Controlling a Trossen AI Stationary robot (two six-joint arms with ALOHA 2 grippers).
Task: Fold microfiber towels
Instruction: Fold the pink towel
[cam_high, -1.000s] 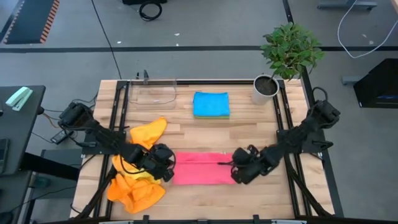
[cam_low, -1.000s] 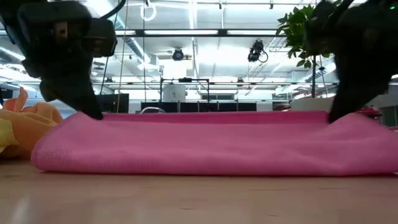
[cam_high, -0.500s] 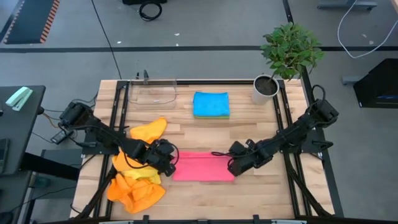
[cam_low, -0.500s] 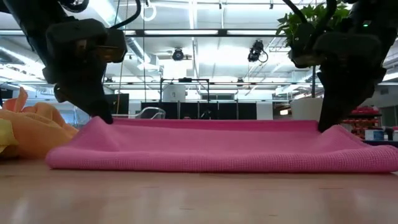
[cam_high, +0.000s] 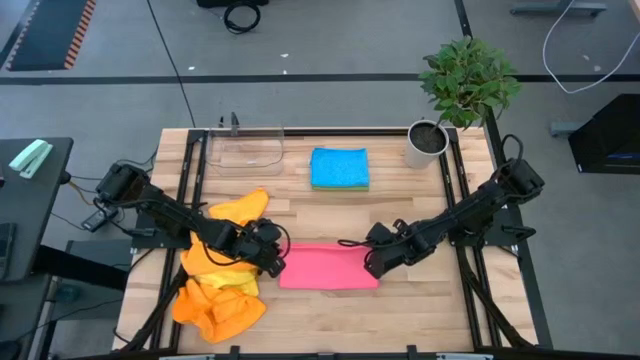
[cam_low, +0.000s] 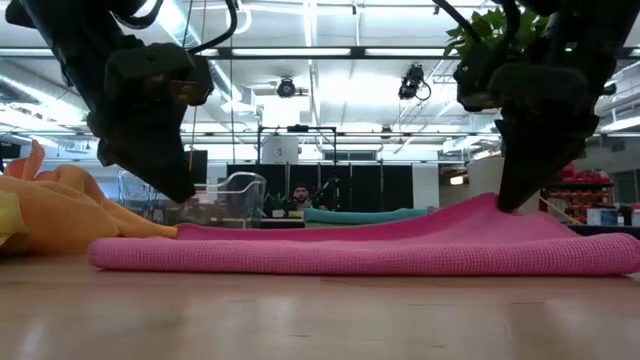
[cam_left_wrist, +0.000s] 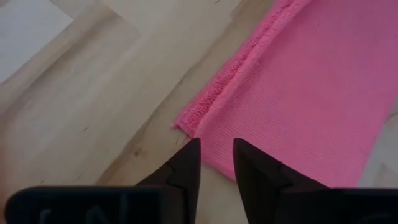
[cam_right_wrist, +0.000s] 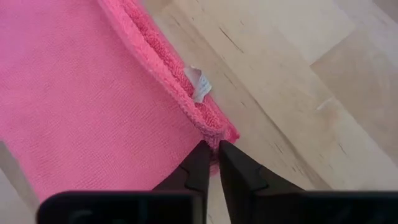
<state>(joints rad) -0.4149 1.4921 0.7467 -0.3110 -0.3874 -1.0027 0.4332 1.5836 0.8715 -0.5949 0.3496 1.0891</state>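
Pink towel (cam_high: 328, 267) folded flat | left end effector (cam_left_wrist: 216, 163) parted — right end effector (cam_right_wrist: 212, 157) pinching corner

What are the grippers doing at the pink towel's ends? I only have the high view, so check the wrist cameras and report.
Observer: The left wrist view shows the left gripper open with nothing between its fingers. The pink towel has a corner lying flat on the table just ahead of it.
Operator: Now the right one.
Observer: The right gripper is pinched on the towel's other corner, close to a small white tag on the hem.
Operator: Confirm that from table height.
Observer: In the low view the towel rises to the right gripper's tip on that side and lies flat on the left gripper's side.
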